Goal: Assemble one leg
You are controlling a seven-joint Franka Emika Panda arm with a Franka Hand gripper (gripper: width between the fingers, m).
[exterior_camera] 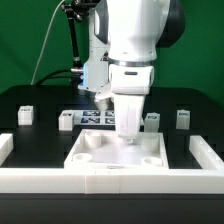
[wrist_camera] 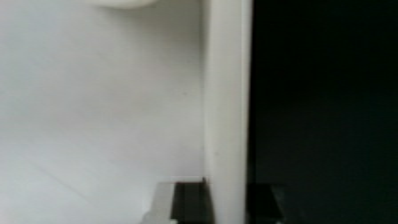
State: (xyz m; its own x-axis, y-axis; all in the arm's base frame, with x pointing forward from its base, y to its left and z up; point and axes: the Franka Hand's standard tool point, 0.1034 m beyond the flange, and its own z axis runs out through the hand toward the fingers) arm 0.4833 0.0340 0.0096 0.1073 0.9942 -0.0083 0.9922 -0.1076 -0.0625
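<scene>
Reaching straight down over the plate (exterior_camera: 92,160), the arm (exterior_camera: 130,40) stands vertical; the tool (exterior_camera: 128,130) is clenched on the plate's raised rim low over the plate's far half; spare legs (exterior_camera: 67,120) stand farther back on the tabletop (exterior_camera: 40,98).

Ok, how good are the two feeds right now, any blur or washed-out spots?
Wrist view: out of focus, a featureless white surface beside near-black, but the rim between the finger pads is visible. Exterior view: evenly lit and fairly sharp, but the large white square plate with round corner sockets and the white two-finger gripper above it blend together, so the jaw state is unclear.
</scene>
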